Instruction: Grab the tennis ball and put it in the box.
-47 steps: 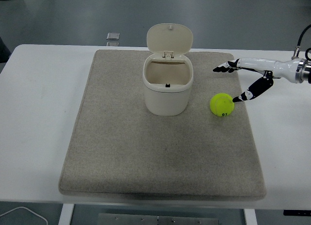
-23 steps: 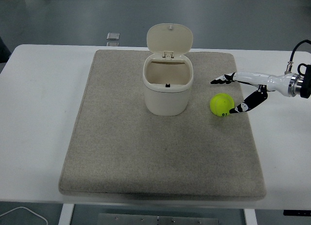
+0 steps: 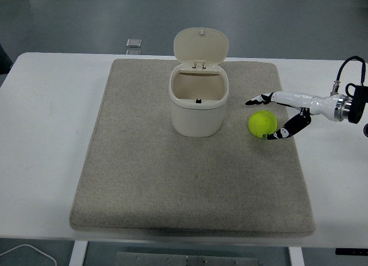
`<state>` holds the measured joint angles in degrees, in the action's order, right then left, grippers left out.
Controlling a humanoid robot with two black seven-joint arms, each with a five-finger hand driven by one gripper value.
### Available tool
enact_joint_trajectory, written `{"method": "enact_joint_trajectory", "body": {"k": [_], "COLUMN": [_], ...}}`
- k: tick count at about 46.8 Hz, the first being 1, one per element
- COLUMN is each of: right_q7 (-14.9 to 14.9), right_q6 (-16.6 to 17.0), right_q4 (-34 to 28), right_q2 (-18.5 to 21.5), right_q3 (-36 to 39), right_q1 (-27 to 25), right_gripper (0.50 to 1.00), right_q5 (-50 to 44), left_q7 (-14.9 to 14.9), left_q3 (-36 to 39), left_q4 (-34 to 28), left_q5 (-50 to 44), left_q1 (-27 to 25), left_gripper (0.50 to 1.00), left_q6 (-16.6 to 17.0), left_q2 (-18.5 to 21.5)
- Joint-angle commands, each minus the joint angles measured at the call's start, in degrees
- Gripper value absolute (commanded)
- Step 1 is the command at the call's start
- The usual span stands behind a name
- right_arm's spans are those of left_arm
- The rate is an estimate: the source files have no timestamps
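Yellow-green, the tennis ball (image 3: 263, 123) is seen resting on the grey mat (image 3: 144, 180) just right of the lid-open box (image 3: 198, 104), bracketed by the spread, not-yet-closed fingers of the right hand (image 3: 270, 118), evidently for grasping.

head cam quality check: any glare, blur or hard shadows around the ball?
Head view: even, soft lighting; tennis ball sharp with only a faint shadow on the grey mat. White table is bright but not blown out. Right hand fingertips look slightly soft; no obvious distortion.
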<state>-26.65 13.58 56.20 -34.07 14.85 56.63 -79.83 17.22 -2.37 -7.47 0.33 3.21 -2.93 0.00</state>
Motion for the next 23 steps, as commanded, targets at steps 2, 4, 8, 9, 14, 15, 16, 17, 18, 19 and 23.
{"method": "enact_joint_trajectory", "body": {"k": [2, 4, 8, 9, 14, 15, 16, 17, 18, 19, 23], "right_q7": [0.0, 0.0, 0.0, 0.0, 0.0, 0.0, 0.0, -0.1, 0.0, 0.0, 0.0], "right_q6": [-0.5, -0.9, -1.3, -1.4, -1.4, -1.4, -1.4, -1.4, -1.4, -1.4, -1.4], "right_q4": [0.0, 0.0, 0.0, 0.0, 0.0, 0.0, 0.0, 0.0, 0.0, 0.0, 0.0], "right_q2": [0.1, 0.8, 1.2, 1.2, 1.2, 1.2, 1.2, 1.2, 1.2, 1.2, 1.2], "right_q3": [0.0, -0.1, -0.4, -0.4, -0.4, -0.4, -0.4, -0.5, -0.5, -0.5, -0.5], "right_q1": [-0.5, -0.5, -0.6, -0.6, -0.6, -0.6, -0.6, -0.6, -0.6, -0.6, -0.6], "right_gripper": [0.919, 0.917, 0.901, 0.895, 0.809, 0.795, 0.787, 0.770, 0.752, 0.730, 0.695], "right_q5": [-0.7, -1.4, -2.2, -2.3, -2.3, -2.3, -2.3, -2.4, -2.4, -2.6, -3.4], "left_q7": [0.0, 0.0, 0.0, 0.0, 0.0, 0.0, 0.0, 0.0, 0.0, 0.0, 0.0], "left_q3": [0.0, 0.0, 0.0, 0.0, 0.0, 0.0, 0.0, 0.0, 0.0, 0.0, 0.0], "left_q4": [0.0, 0.0, 0.0, 0.0, 0.0, 0.0, 0.0, 0.0, 0.0, 0.0, 0.0], "left_q5": [0.0, -0.1, -0.1, -0.1, -0.1, 0.0, 0.0, 0.0, 0.0, 0.0, 0.0], "left_q1": [0.0, 0.0, 0.0, 0.0, 0.0, 0.0, 0.0, 0.0, 0.0, 0.0, 0.0], "left_gripper": [0.992, 0.992, 0.992, 0.992, 0.992, 0.992, 0.992, 0.992, 0.992, 0.992, 0.992], "left_q6": [-0.1, 0.0, -0.1, -0.1, -0.1, 0.0, -0.1, 0.0, 0.0, 0.0, 0.0], "left_q2": [0.0, 0.0, 0.0, 0.0, 0.0, 0.0, 0.0, 0.0, 0.0, 0.0, 0.0]}}
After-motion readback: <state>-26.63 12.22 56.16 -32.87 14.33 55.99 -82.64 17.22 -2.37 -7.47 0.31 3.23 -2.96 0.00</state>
